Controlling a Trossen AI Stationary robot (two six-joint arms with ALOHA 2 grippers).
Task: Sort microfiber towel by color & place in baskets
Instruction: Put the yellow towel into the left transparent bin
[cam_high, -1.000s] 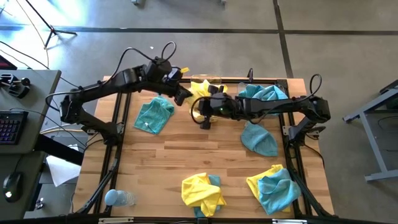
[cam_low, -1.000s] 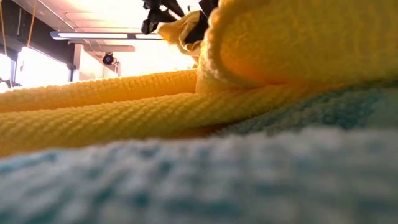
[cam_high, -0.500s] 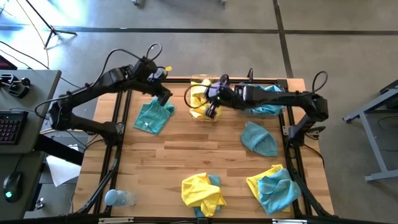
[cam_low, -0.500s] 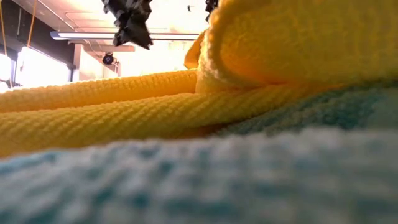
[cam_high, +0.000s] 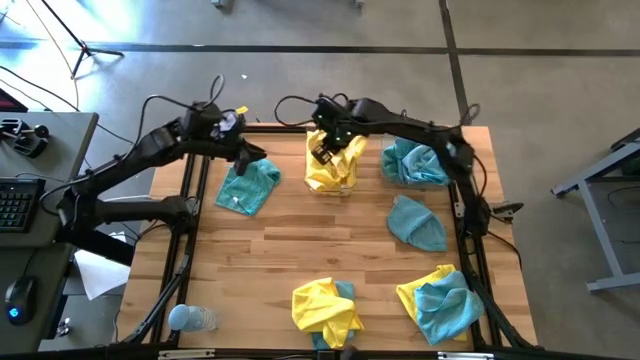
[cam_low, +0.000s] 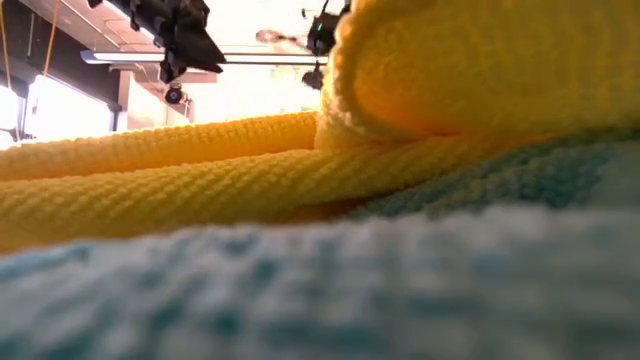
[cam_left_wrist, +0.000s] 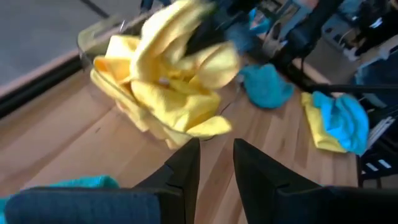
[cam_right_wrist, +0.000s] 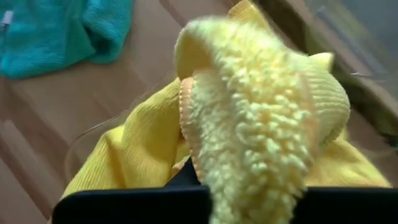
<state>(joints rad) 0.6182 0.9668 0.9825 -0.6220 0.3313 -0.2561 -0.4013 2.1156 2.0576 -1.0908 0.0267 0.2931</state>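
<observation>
Wooden slat desk (cam_high: 330, 240) in a dark frame, grey floor all around, and a keyboard (cam_high: 12, 205) on a side table off to the left. Right gripper (cam_high: 326, 147) is clamped on a yellow towel (cam_high: 338, 160) over the clear basket (cam_high: 322, 128) at the back middle, which already has yellow cloth in it. Left gripper (cam_high: 243, 152) hangs by the back left edge, fingers a bit apart and holding nothing, high up near a teal towel (cam_high: 248, 186) lying flat. Second basket (cam_high: 412, 160), back right, is stuffed with teal. One more teal towel (cam_high: 416, 223) sits alone mid right. Along the front edge are two mixed yellow and teal piles (cam_high: 325, 305) (cam_high: 440, 298), and a pale bottle (cam_high: 190, 319) at the front left corner.
</observation>
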